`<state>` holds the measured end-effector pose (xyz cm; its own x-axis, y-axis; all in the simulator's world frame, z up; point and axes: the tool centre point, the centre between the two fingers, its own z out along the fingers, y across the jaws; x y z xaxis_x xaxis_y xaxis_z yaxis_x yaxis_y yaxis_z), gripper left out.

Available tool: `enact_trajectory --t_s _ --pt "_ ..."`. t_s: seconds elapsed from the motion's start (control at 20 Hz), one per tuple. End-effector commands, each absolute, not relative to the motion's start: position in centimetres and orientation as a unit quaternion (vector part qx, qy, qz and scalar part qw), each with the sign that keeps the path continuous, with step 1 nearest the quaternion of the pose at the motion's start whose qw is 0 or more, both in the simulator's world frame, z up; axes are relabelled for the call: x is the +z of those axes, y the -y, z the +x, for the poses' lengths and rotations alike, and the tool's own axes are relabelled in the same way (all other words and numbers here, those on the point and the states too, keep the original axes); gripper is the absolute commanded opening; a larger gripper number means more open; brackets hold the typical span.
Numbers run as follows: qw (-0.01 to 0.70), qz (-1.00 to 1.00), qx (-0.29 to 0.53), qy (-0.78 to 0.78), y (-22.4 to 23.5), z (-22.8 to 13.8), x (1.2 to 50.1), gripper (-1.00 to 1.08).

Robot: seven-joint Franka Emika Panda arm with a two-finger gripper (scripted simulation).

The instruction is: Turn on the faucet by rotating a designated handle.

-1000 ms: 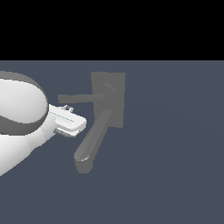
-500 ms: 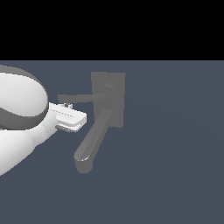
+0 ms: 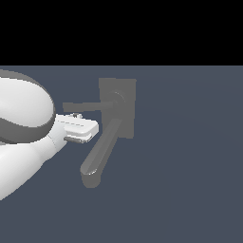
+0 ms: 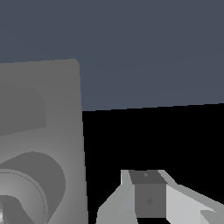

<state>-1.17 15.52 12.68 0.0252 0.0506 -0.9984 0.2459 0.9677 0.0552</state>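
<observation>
Now my gripper (image 3: 80, 127) sits nearest me, moved a little toward the exterior view's right since a second ago, just below the handle's (image 3: 83, 106) free end; I cannot tell whether the fingers are spread or closed. Beyond it the faucet (image 3: 117, 108) looks unmoved, handle level, so I judge the turn not yet started.

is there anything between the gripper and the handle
Nothing shows between them. In the exterior view the gripper sits just below the handle, near its free end; contact cannot be told.
</observation>
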Motion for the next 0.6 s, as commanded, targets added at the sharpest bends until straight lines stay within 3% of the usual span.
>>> enact_trajectory --t_s 0.0,0.55 --pt "0.706 0.095 -0.074 -0.698 -15.7 -1.3 12.4 -1.00" --pt "0.703 0.088 -0.075 -0.701 -16.1 -1.4 13.3 -1.00"
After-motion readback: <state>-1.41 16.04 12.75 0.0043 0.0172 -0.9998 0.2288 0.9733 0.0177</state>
